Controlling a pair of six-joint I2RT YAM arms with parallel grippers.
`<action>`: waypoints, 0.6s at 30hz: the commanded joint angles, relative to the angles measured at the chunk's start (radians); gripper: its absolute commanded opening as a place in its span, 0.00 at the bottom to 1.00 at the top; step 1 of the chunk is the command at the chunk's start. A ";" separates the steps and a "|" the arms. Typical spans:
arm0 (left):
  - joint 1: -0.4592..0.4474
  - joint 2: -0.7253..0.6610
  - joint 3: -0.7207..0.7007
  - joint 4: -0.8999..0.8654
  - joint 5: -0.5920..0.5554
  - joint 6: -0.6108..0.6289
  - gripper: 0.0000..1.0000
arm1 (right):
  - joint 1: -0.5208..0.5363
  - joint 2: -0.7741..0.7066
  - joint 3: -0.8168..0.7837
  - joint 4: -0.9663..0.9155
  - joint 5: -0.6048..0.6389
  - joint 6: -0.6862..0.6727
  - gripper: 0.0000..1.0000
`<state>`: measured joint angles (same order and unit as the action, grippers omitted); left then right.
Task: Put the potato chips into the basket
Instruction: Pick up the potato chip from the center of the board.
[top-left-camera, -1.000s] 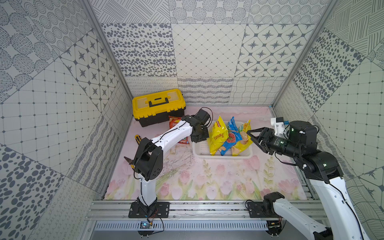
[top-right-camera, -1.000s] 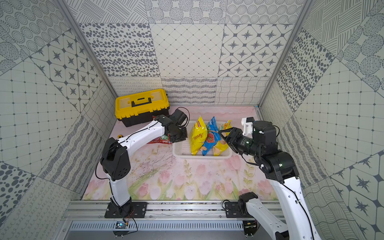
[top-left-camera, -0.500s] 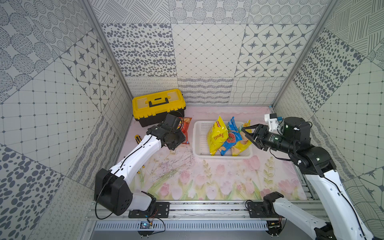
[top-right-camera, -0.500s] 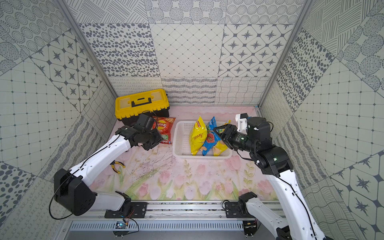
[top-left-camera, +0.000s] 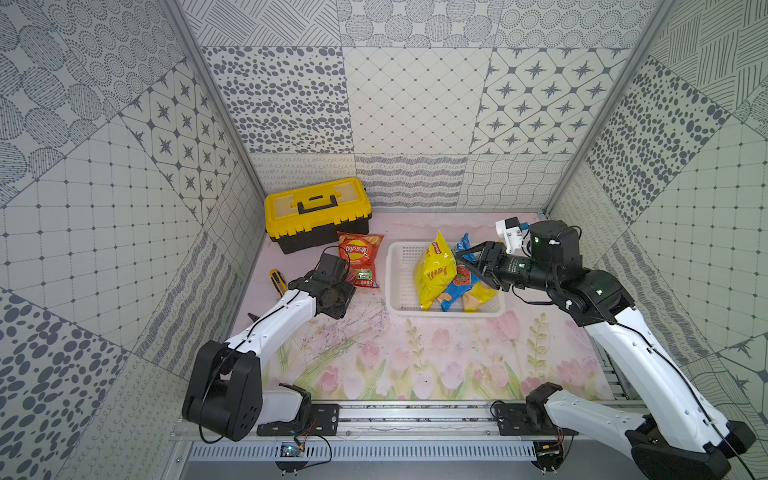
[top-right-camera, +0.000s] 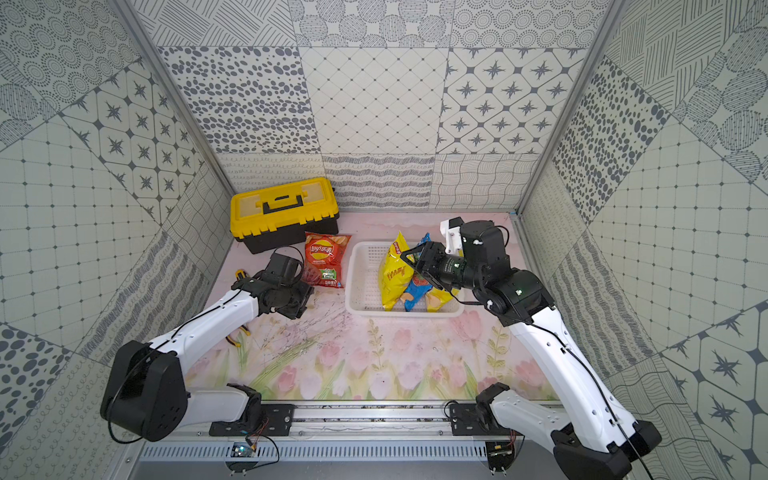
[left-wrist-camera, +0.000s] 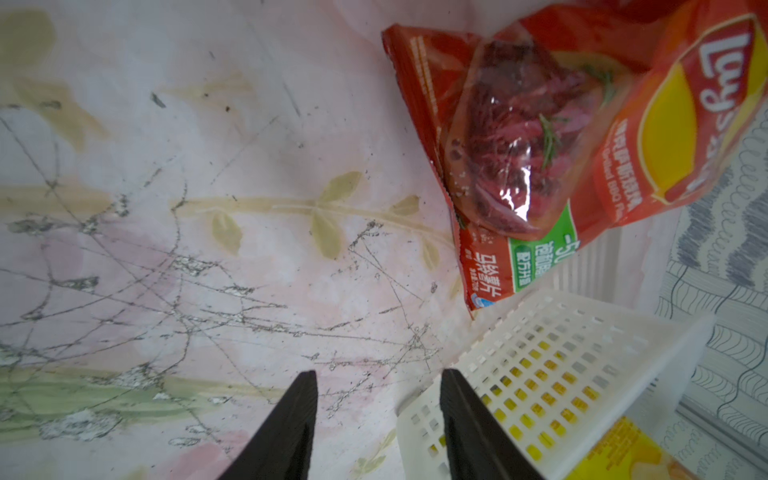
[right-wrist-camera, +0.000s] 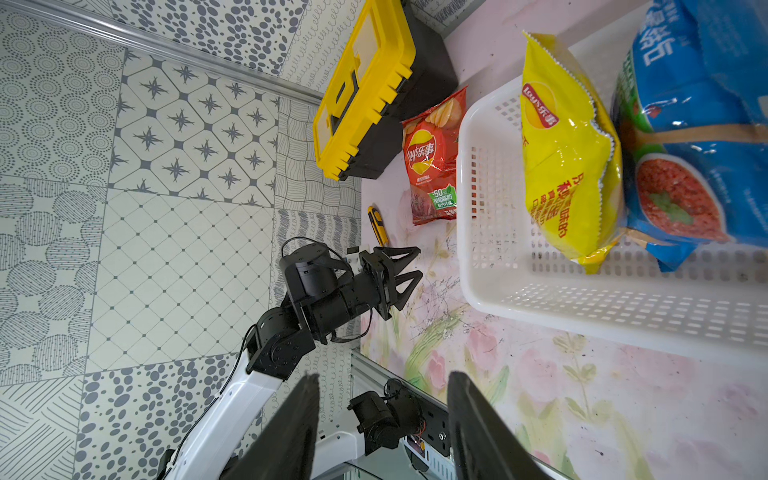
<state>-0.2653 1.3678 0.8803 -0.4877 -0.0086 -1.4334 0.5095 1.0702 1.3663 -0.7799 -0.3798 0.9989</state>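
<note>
My R pincer (top-left-camera: 462, 266) hangs over the basket (top-left-camera: 390, 286), three chip bags (top-left-camera: 434, 270) inside; red-orange bag (top-left-camera: 359, 259) lies outside on the counter (top-left-camera: 415, 353), just beside it, nr toolbox (top-left-camera: 318, 208).

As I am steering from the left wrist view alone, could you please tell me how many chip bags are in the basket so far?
Observer: Three sit in the basket: a yellow bag, the blue bag and a second yellow bag.
Operator: Is the right gripper holding one?
Observer: No, it hovers open and empty beside them.
Operator: What is behind the red bag?
Observer: The yellow toolbox, close against its top edge.
</note>
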 joint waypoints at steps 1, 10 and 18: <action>0.026 0.072 -0.032 0.223 -0.059 -0.172 0.52 | 0.004 0.001 0.030 0.051 0.010 -0.024 0.54; 0.075 0.199 -0.092 0.464 -0.047 -0.173 0.45 | 0.003 0.015 -0.015 0.066 -0.011 -0.031 0.54; 0.080 0.277 -0.053 0.568 -0.041 -0.180 0.42 | 0.001 0.044 -0.022 0.069 -0.028 -0.042 0.54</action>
<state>-0.1909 1.6123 0.8043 -0.0731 -0.0357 -1.5894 0.5091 1.1065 1.3586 -0.7551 -0.3962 0.9791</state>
